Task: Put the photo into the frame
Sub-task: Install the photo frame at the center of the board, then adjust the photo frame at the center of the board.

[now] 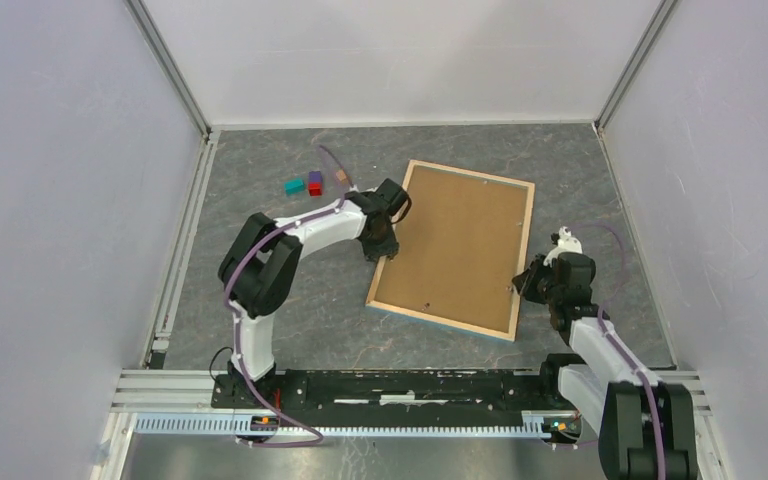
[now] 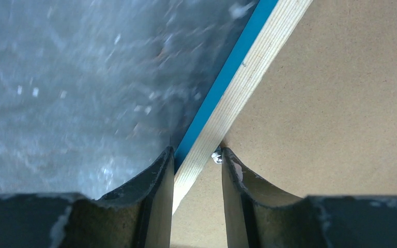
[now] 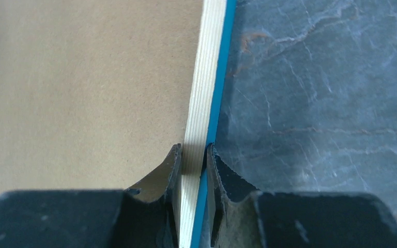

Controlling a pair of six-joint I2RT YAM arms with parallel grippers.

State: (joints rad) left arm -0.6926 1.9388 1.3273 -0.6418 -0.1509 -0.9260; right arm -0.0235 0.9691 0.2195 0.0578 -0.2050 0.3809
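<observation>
1. The right gripper [image 3: 193, 155] has dark, curved, scuffed fingers [image 3: 157, 186]. They are pinched together on the right-hand rail of the frame [image 3: 202, 77], one tip inside the rail and one outside it.
2. That rail is pale wood with a fine, straight grain. A thin light-blue strip runs along its outer edge.
3. The left gripper [image 2: 196, 152] straddles the opposite rail. Its fingers stand wider apart, and both tips press against the wood, so it grips that rail too. The rail crosses between them on a diagonal.
4. A small shiny metal clip [image 2: 217, 156] sits at the inner edge of that rail, touching the inner fingertip.
5. The frame is a large thin rectangle, back side up, at the middle of the table [image 1: 350, 340] between the two grippers. Its sides are skewed to the table edges. Whether it rests fully on the surface cannot be told.
6. The backing board [image 1: 455, 245] is plain brown, matte and flat, and fills the frame's opening.
7. The table surface is dark grey with pale marble-like veining.
8. Four small blocks lie near the far left of the frame, close together: a teal block [image 1: 293, 186], a purple block [image 1: 315, 183], a red block and a brown block [image 1: 341, 176].
</observation>
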